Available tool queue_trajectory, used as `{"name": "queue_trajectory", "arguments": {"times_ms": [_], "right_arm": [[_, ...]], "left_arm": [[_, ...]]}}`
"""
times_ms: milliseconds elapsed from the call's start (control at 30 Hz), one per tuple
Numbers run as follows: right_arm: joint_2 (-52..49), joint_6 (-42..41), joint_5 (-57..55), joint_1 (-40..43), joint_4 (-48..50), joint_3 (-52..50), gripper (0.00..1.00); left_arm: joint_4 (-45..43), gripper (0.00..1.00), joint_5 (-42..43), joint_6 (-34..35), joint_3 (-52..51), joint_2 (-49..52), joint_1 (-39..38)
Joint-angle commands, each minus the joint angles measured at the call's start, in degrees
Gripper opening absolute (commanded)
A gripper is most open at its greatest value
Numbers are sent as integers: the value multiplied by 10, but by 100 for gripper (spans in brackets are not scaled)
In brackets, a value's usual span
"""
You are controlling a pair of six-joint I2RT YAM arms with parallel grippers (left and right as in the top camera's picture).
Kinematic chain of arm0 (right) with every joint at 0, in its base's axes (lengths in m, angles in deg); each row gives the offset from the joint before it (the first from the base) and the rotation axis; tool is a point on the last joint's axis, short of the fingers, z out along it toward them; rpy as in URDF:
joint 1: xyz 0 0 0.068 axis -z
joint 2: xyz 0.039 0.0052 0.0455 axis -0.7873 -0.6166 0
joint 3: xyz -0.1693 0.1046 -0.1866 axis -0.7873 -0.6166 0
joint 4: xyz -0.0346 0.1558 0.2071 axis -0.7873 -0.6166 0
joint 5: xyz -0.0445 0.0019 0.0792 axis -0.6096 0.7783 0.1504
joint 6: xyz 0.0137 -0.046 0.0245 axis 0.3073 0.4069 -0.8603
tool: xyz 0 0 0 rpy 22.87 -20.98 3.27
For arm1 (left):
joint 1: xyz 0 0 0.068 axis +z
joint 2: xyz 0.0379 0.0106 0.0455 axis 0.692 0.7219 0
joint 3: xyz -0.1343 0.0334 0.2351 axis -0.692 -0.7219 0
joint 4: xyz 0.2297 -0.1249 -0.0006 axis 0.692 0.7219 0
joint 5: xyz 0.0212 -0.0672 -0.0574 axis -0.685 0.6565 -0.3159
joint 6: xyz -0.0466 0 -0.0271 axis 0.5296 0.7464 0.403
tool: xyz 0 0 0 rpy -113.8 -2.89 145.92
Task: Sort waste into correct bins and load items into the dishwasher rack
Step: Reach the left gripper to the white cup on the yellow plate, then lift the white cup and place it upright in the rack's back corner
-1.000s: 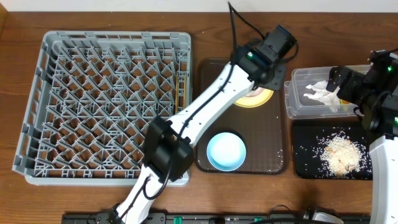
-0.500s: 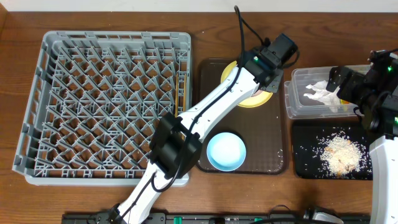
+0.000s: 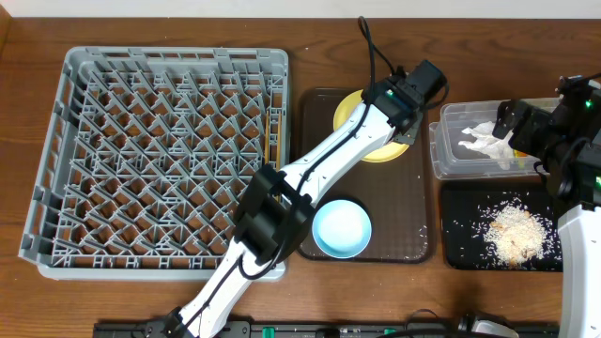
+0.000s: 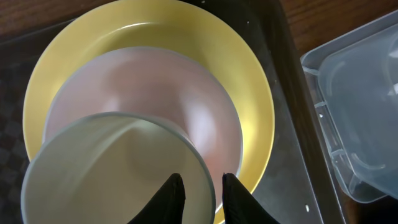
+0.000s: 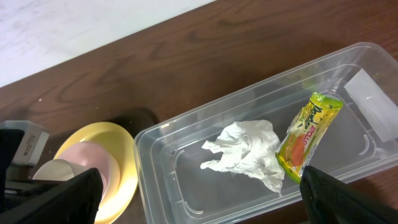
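Left pincer (image 4: 202,196) astride white cup (image 4: 93,168) rim, over yellow plate (image 4: 249,81)
Fingers (image 4: 171,199) narrowly apart; right pincer (image 5: 199,199) wide open, empty

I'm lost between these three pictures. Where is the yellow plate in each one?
Overhead: yellow plate at the top of the brown tray, partly under the left arm.
Left wrist: fills the picture, with a pink dish and a pale cup on it.
Right wrist: lower left.
Shared landmark: the clear tub, right of the plate in every view.

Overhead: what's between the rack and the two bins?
A dark brown tray carrying the yellow plate and light blue bowl, seen in the overhead view.
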Motion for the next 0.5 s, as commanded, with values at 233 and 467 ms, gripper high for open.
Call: {"name": "queue_trajectory", "arguments": {"times_ms": [233,467], "right_arm": [[2,6,3,2,0,10,99],[2,6,3,2,0,10,99]], "left_arm": [[2,20,-20,-6,8,16,2],[0,6,-20,-6,8,12,3]]}}
